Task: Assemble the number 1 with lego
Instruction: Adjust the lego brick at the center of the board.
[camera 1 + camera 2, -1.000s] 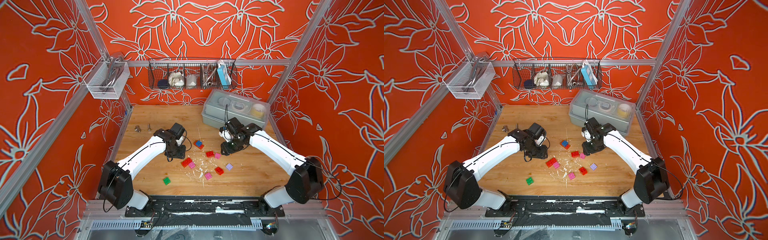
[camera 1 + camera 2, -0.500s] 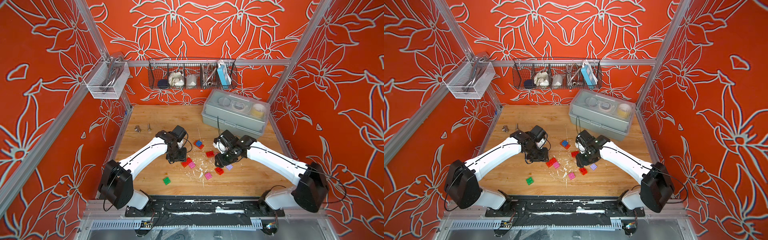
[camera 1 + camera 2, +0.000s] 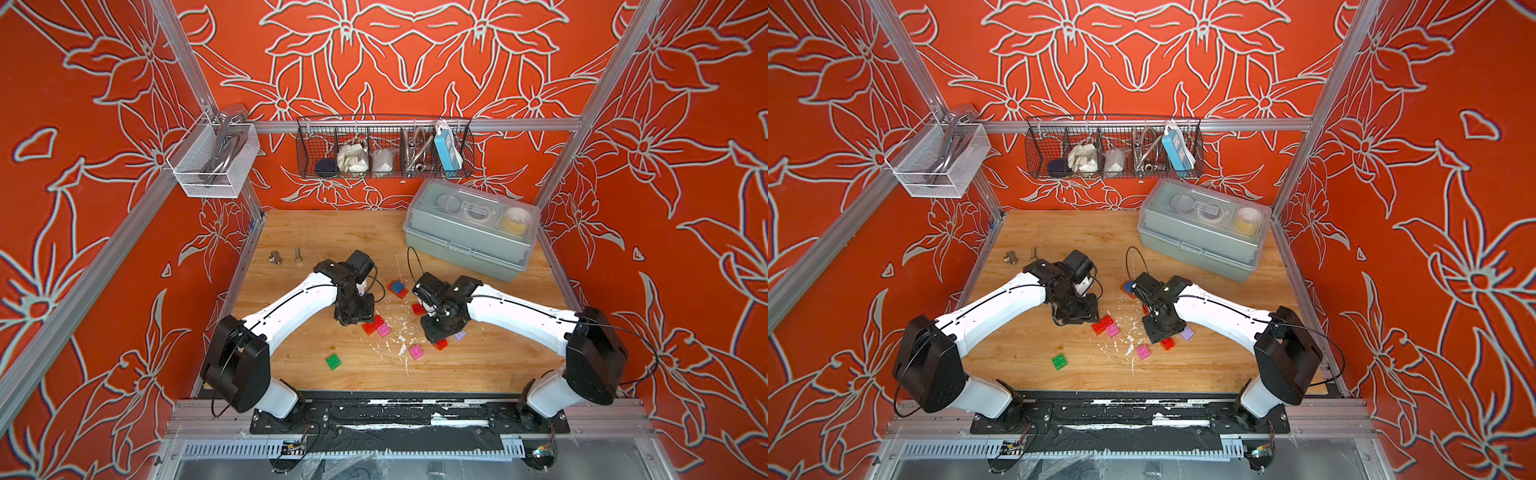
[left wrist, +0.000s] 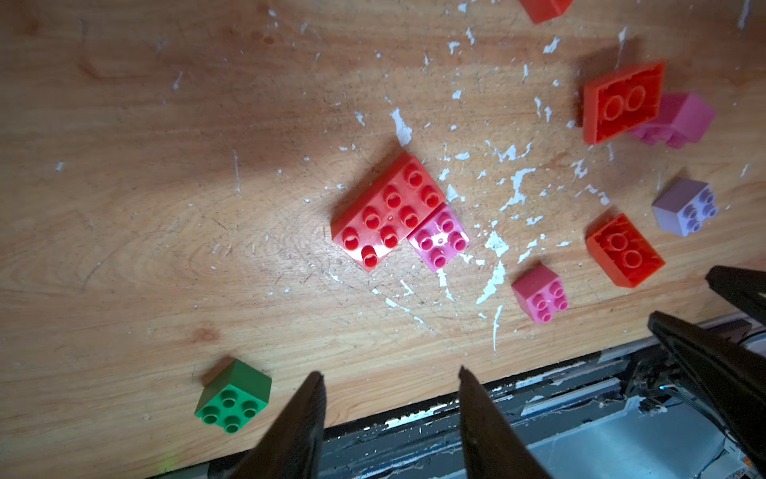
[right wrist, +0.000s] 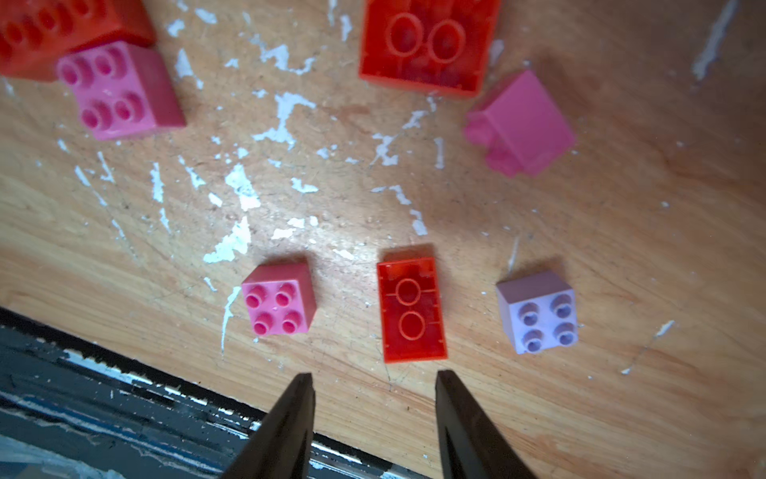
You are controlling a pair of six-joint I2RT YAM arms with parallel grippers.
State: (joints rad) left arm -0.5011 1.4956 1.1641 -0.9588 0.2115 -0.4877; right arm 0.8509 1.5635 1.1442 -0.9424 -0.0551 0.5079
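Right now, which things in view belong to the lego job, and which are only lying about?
For the job: long red brick, small red bricks, pink bricks, lilac brick, green brick, blue brick.

Lying about: bolts, grey box, wire basket, mesh bin.

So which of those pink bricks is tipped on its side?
The tipped pink near an upturned red brick: its studs point sideways. The second pink, beside the long red brick, and the lone pink stand studs up.
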